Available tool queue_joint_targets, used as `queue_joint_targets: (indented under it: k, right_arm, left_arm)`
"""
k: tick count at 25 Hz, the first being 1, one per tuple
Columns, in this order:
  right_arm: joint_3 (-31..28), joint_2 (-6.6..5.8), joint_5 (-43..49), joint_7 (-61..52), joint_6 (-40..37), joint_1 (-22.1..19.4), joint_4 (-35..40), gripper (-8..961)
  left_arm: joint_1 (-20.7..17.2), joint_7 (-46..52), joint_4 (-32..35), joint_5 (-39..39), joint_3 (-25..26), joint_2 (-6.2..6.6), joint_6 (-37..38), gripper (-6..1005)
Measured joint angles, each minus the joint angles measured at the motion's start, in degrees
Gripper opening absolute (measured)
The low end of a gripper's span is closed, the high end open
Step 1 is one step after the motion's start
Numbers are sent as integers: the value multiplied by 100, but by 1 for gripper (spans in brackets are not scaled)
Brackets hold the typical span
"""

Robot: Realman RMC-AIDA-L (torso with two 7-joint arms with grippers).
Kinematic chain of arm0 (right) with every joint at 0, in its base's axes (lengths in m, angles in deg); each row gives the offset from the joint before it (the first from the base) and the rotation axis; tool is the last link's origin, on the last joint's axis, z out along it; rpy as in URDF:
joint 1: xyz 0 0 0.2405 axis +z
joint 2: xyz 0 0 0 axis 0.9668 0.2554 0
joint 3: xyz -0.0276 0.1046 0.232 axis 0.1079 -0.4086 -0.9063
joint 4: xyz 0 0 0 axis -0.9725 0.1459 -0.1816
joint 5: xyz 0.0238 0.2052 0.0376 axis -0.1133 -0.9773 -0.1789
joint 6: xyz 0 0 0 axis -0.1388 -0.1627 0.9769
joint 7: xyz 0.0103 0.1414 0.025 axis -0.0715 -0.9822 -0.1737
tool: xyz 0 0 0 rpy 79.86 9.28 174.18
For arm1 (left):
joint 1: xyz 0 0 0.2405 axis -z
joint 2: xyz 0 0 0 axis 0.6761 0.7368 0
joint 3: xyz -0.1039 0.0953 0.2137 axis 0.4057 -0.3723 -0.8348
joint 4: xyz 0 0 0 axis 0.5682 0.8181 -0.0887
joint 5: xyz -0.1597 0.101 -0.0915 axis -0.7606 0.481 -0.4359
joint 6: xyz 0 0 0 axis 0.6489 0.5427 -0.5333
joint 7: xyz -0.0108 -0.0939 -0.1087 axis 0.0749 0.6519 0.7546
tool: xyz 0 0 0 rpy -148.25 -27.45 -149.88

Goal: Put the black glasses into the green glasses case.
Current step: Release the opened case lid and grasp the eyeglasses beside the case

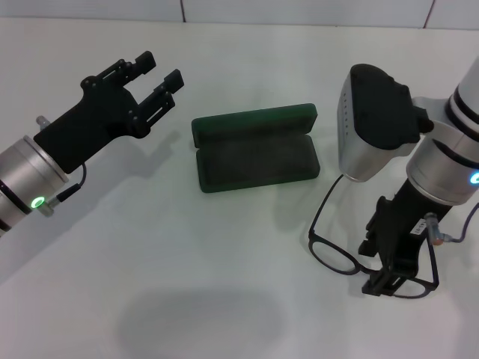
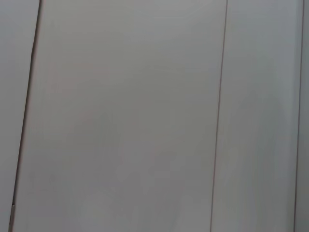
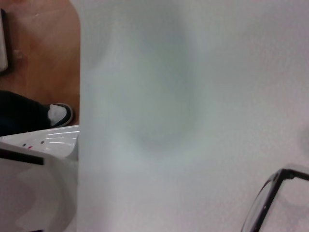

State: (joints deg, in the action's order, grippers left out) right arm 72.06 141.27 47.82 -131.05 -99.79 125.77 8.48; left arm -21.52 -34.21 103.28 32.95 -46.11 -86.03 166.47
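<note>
On a white tabletop (image 1: pixel 239 299), the left gripper (image 1: pixel 159 78) hovers with fingers part open; the green glasses case (image 1: pixel 256 149) lies open at center — and the right gripper (image 1: pixel 391 273) is down over the black glasses (image 1: pixel 337 254), finger state unclear.

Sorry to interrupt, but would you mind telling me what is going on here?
The right end effector is down at the black glasses, which lie on the white table beside the green glasses case. The case lies open and empty. The left end effector hangs open above the table, left of the case, holding nothing.
</note>
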Motion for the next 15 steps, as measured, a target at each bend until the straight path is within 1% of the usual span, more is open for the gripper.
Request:
queue_joint_targets:
  k: [8,15]
  right_arm:
    - [266,0,-140,-3,257,-40,-48,473]
    - [479,0,-145,-32,400,-113,-65,441]
  left_arm:
    - [17,-32,13,0,1,0,-5,550]
    - [53,-70,3,0,1,0,-5,550]
